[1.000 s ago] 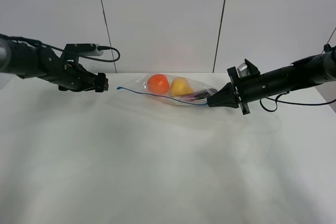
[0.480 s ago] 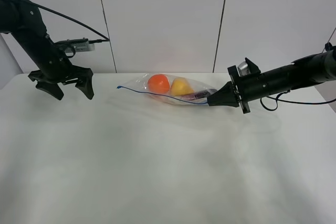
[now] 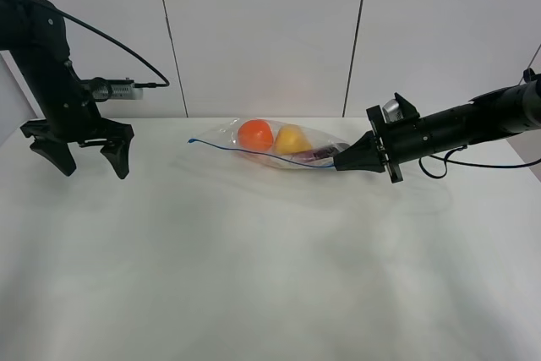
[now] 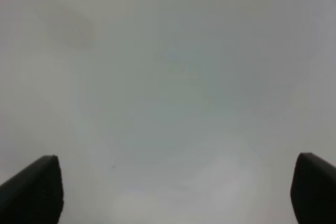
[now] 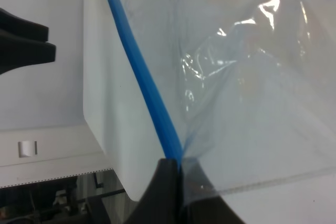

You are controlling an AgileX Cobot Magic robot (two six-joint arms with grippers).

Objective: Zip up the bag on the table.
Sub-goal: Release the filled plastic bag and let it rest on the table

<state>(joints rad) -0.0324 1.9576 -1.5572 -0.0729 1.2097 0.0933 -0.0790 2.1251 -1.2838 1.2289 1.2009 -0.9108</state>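
The clear plastic bag [image 3: 279, 145] lies at the back middle of the white table [image 3: 254, 268], with orange, yellow and dark purple toys inside and a blue zip strip [image 3: 254, 155] along its front edge. My right gripper [image 3: 340, 163] is shut on the strip's right end; the right wrist view shows the blue strip [image 5: 142, 72] running into the closed fingertips [image 5: 169, 167] and the crinkly plastic [image 5: 252, 77]. My left gripper [image 3: 80, 165] is open, points down over the table's far left, well apart from the bag. The left wrist view shows its two fingertips [image 4: 34, 192] wide apart above bare table.
White wall panels stand behind the table. The table's left rounded corner [image 5: 105, 145] shows in the right wrist view. Cables hang from both arms.
My left arm has swung away from the bag's left end to the far left and turned its open gripper downward. The right gripper and bag have not moved.
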